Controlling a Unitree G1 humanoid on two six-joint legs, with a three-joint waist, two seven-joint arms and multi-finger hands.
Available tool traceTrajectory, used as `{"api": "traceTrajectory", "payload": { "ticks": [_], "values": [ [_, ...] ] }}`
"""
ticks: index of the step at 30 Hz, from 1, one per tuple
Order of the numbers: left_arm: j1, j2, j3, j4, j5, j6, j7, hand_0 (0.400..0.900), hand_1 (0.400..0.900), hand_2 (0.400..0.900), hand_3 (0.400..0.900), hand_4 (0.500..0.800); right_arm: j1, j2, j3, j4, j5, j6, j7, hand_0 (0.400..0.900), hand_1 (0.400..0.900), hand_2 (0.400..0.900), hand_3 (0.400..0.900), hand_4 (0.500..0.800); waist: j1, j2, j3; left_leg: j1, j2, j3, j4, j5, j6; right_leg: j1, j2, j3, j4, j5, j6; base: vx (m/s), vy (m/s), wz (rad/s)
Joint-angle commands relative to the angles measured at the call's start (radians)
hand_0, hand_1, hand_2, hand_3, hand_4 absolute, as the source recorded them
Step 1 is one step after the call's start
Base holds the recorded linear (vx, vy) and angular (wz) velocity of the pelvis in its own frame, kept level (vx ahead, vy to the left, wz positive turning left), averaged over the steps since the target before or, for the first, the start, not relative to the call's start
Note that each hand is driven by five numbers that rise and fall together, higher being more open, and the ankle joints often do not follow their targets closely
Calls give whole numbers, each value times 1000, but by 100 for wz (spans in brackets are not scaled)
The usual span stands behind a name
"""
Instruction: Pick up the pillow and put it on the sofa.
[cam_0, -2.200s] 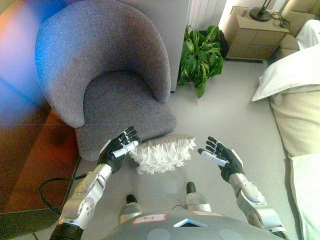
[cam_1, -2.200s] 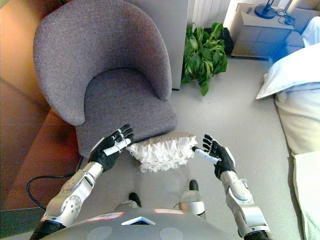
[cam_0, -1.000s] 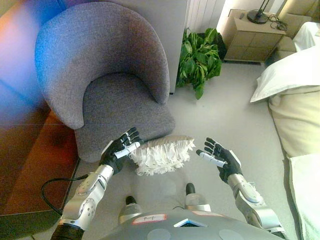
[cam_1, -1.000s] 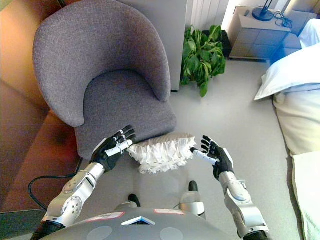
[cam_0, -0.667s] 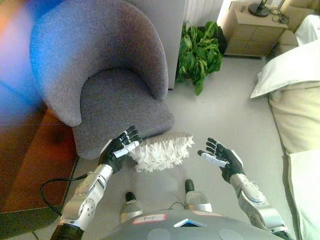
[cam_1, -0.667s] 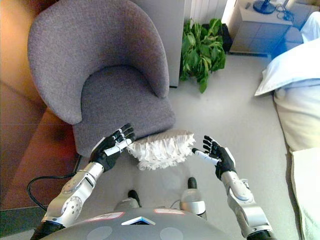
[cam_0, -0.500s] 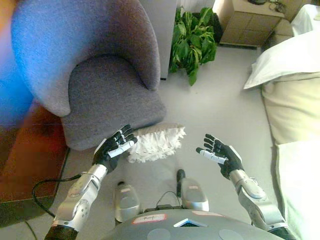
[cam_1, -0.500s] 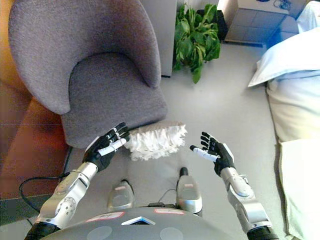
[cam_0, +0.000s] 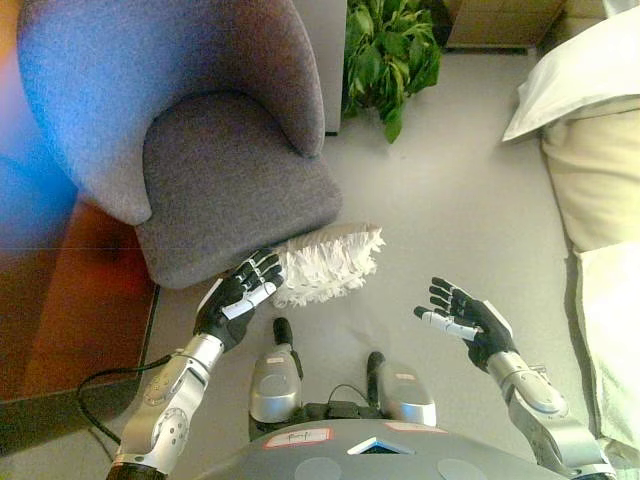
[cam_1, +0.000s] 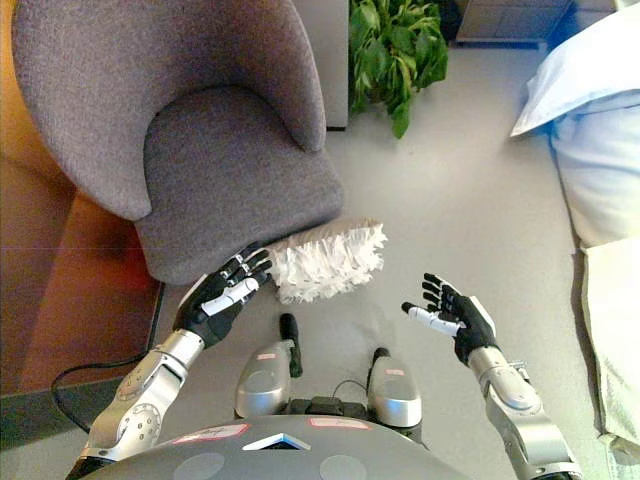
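Item 1, pillow (cam_0: 328, 262): white, ruffled face w/ beige edge, lying on the grey floor (cam_0: 450, 200), tucked against the front base of the armchair. Not lifted.

Item 2, sofa/target: grey upholstered tub armchair (cam_0: 230, 185); seat bare, just above the pillow in view.

Item 3, left hand (cam_0: 238, 298): fingers spread and straight, palm turned toward the pillow's left end, tips at or just beside the ruffles; can't tell if touching. Holds nothing.

Item 4, right hand (cam_0: 465, 318): fingers spread, palm facing inward, clearly apart from the pillow's right end. Empty.

Item 5, surroundings: potted green plant (cam_0: 390, 55) beyond the chair; white bedding (cam_0: 585, 70) at right; brown panel (cam_0: 60, 300) at left.

Step in hand, my read: approach/bracket stage, pre-grasp. I've got both hands flanking the pillow but no squeeze on it yet.

Next move calls for: bring right hand in across the gap, press both palms on opposite ends, then lift up and fwd onto the seat. Soft item, so needs even pressure from both sides or it'll sag out.
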Motion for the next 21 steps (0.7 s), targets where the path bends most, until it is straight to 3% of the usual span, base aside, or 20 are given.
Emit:
{"api": "traceTrajectory", "payload": {
  "ticks": [1, 6, 9, 10, 12, 14, 16, 19, 21],
  "values": [
    [6, 94, 65, -120, -22, -73, -20, 900, 900, 900, 900, 800, -27, 24, -53, -120, -1, -58, 27, 900, 900, 900, 900, 800, 28, -62, -111, -166, 14, -69, 2, 68, 13, 277, -33, -122, -131, 68, 62, 326, 132, -16],
    [-35, 126, 45, -109, 10, -66, -21, 900, 900, 900, 900, 800, -81, 47, -8, -120, 14, -31, -42, 900, 900, 900, 900, 800, 42, -75, -154, -151, -41, -61, 20, 23, 51, 258, -93, -149, -29, 171, 87, 278, 163, 4],
    [-60, 123, 28, -107, 17, -54, -37, 900, 900, 900, 900, 800, -75, 86, 18, -119, -25, -38, -60, 900, 900, 900, 900, 800, 24, -55, -175, -55, -108, -68, -90, 5, 105, 130, -101, -108, 264, 305, 111, 221, 266, 27],
    [-63, 120, 22, -107, 26, -54, -35, 900, 900, 900, 900, 800, -72, 91, 25, -123, -37, -38, -67, 900, 900, 900, 900, 800, 18, -48, -178, -35, -115, -72, -105, 1, 110, 86, -102, -98, 326, 316, 111, 181, 265, 32],
    [-75, 113, 13, -100, 42, -45, -31, 900, 900, 900, 900, 800, -70, 103, 42, -120, -67, -42, -90, 900, 900, 900, 900, 800, -4, -19, -178, 20, -122, -88, -128, -17, 125, -50, -93, -82, 486, 292, 79, 152, 193, 30],
    [-88, 110, 14, -95, 42, -18, -33, 900, 900, 900, 900, 800, -68, 113, 51, -109, -70, -43, -107, 900, 900, 900, 900, 800, -19, -13, -177, 51, -132, -99, -134, -19, 121, -111, -74, -99, 443, 253, 48, 147, 45, 33],
    [-91, 109, 23, -91, 35, 0, -44, 900, 900, 900, 900, 800, -58, 116, 49, -98, -92, -56, -95, 900, 900, 900, 900, 800, -34, -12, -173, 76, -139, -112, -135, -28, 116, -131, -73, -111, 352, 245, 39, 133, -78, 30],
    [-88, 120, 18, -81, 26, -3, -39, 900, 900, 900, 900, 800, -49, 100, 45, -84, -120, -85, -93, 900, 900, 900, 900, 800, -52, -16, -161, 104, -138, -128, -136, -48, 95, -159, -119, -126, 153, 313, 53, 127, -165, 19],
    [-77, 129, 16, -81, 4, -11, -17, 900, 900, 900, 900, 800, -49, 81, 34, -81, -118, -94, -87, 900, 900, 900, 900, 800, -69, -34, -147, 126, -137, -126, -126, -78, 74, -166, -163, -124, 12, 389, 86, 174, -248, 23]
  ]
}}
